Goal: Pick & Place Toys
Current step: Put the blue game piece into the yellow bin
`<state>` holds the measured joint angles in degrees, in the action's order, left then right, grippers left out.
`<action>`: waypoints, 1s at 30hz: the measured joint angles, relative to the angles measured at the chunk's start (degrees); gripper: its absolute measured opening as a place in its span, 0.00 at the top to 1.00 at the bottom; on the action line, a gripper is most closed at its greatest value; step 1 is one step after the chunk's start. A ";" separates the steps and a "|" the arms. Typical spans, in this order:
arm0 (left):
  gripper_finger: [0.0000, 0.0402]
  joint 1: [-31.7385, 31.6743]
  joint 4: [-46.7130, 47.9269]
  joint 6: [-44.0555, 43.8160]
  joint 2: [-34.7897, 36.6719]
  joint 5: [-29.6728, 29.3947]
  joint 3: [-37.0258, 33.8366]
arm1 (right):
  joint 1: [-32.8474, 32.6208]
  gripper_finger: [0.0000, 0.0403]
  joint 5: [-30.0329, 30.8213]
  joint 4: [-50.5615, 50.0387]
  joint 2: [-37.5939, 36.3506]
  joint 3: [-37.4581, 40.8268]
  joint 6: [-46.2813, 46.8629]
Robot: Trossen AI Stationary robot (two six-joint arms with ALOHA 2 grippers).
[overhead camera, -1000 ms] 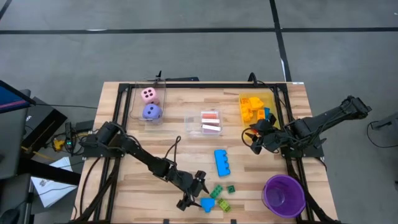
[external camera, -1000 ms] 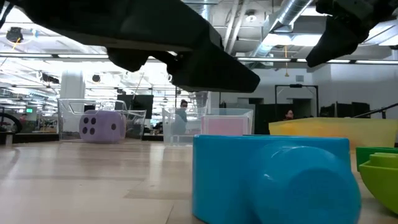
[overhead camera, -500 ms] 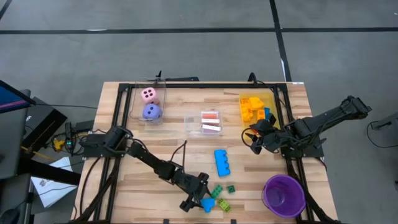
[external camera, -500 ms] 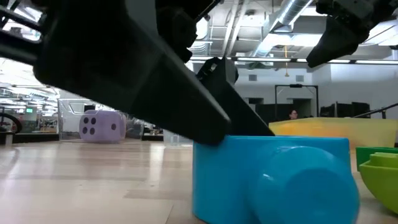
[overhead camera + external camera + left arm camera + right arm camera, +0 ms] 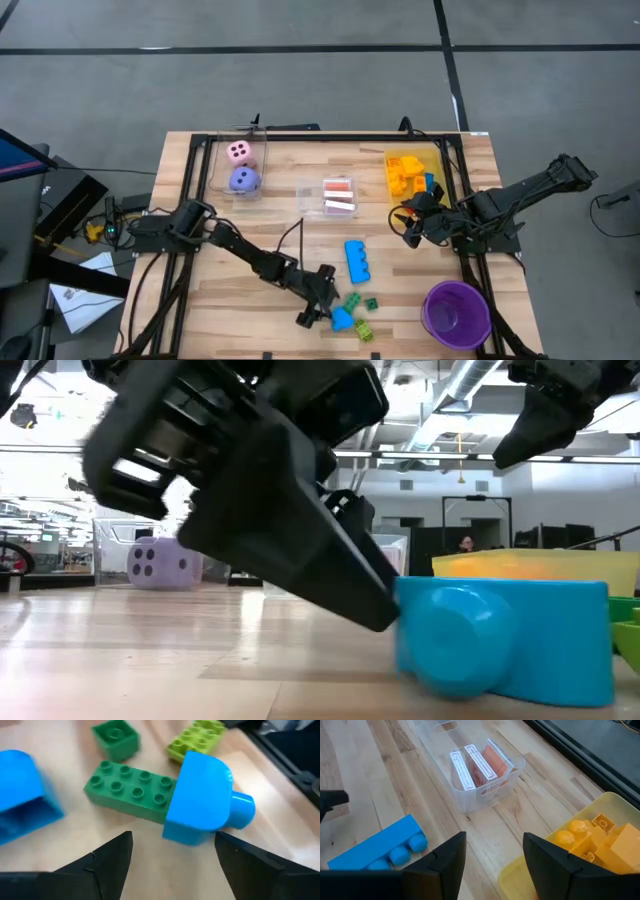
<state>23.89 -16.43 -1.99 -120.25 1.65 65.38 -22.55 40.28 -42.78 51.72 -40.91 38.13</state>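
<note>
Wooden slats make up the table (image 5: 250,300), and at its near edge the left gripper (image 5: 172,851) hangs low with its fingers spread, one tip up against a rounded blue brick (image 5: 200,812) just ahead of them. A clean pick probably means centring on the blue body rather than its round peg, then closing squarely so it does not twist out. A long green brick (image 5: 131,790) lies right against it and could be dragged along; a small dark green brick (image 5: 115,738) and a lime brick (image 5: 197,737) crowd just beyond. Farther in sits a long blue brick (image 5: 358,260). The right gripper (image 5: 493,854) waits, fingers apart and empty, by the yellow bin (image 5: 530,865), beyond which the clear bin (image 5: 470,800) holds cards (image 5: 480,765).
</note>
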 joint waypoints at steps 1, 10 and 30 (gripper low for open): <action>0.31 -0.20 0.00 -0.01 0.00 -1.04 0.01 | 0.00 0.53 -0.01 -0.01 0.00 0.00 0.00; 0.33 0.37 1.08 5.94 0.03 -4.73 -0.01 | 0.00 0.53 -0.43 -0.02 0.00 0.02 0.00; 0.27 2.50 -1.35 10.95 1.05 4.92 -0.01 | 0.00 0.53 -1.52 -0.02 0.02 0.04 -0.02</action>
<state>26.39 -17.78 8.96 -119.20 6.58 65.36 -22.55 38.76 -42.81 51.75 -40.86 38.11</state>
